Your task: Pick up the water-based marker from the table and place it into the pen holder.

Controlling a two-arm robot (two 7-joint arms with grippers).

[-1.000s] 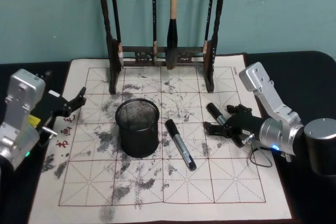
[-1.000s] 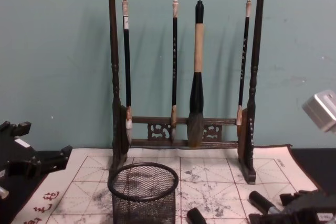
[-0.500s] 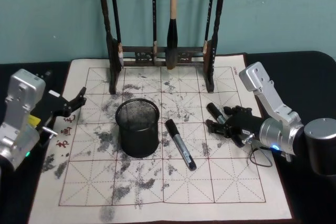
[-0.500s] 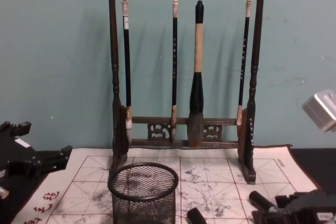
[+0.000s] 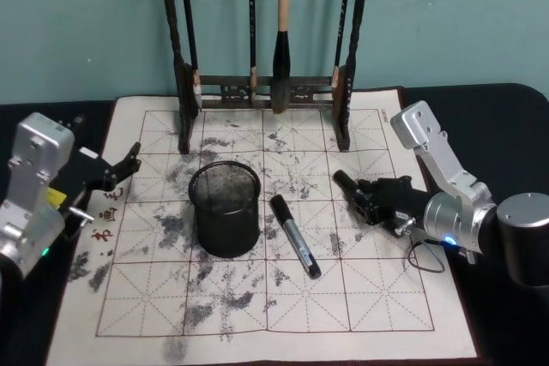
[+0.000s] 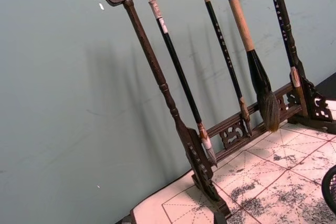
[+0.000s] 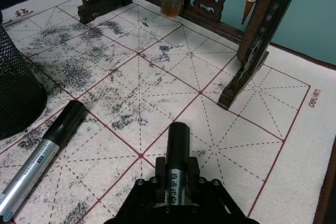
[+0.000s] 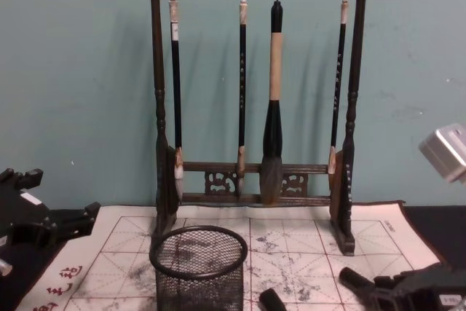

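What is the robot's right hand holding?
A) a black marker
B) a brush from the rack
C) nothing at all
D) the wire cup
A: the right gripper is closed around a black marker, and the marker's end sticks out past the fingers. The left gripper sits idle and open at the left side.

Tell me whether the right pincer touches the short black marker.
Touching. The right wrist view shows the right pincer closed on the short black marker, pressing both sides; the left pincer idles far left.
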